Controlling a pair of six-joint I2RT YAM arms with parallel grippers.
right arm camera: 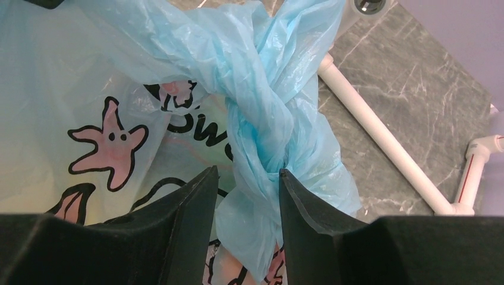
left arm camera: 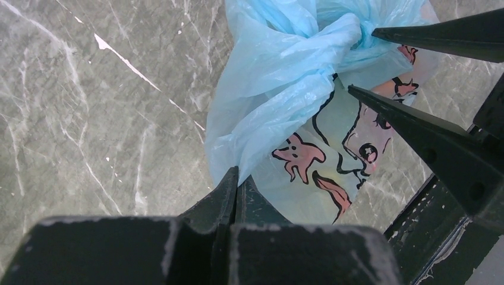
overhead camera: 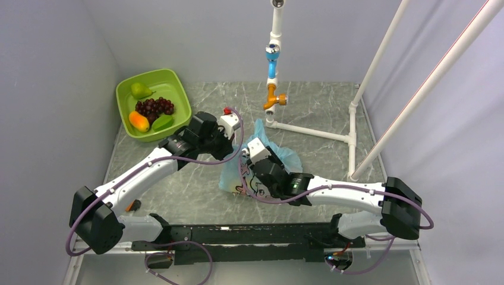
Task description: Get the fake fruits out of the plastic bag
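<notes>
A grey marbled table (overhead camera: 321, 107) fills the work cell, with a white pipe frame (overhead camera: 309, 130) standing along its far right side. The left arm (overhead camera: 142, 169) and right arm (overhead camera: 350, 193) reach in from the near edge and meet at the middle of the table. The plastic bag (overhead camera: 285, 155) sits there, pale blue, printed with pink starfish and dark lettering, its top twisted into a knotted neck. What it holds cannot be made out through the plastic.

A lime-green tub (overhead camera: 169, 83) rests at the far left corner, well apart from the bag.

The left gripper (left arm camera: 235, 178) has its jaws pressed together, a taut fold of the bag's edge pinched at their tips. The right gripper (right arm camera: 248, 172) stands partly open astride the twisted neck, one finger against the plastic and a slim gap beside the other.

In the tub lie a grape bunch (overhead camera: 156, 107), a pale pear (overhead camera: 141, 90), an orange-yellow fruit (overhead camera: 138, 121) and a green fruit (overhead camera: 161, 122).
</notes>
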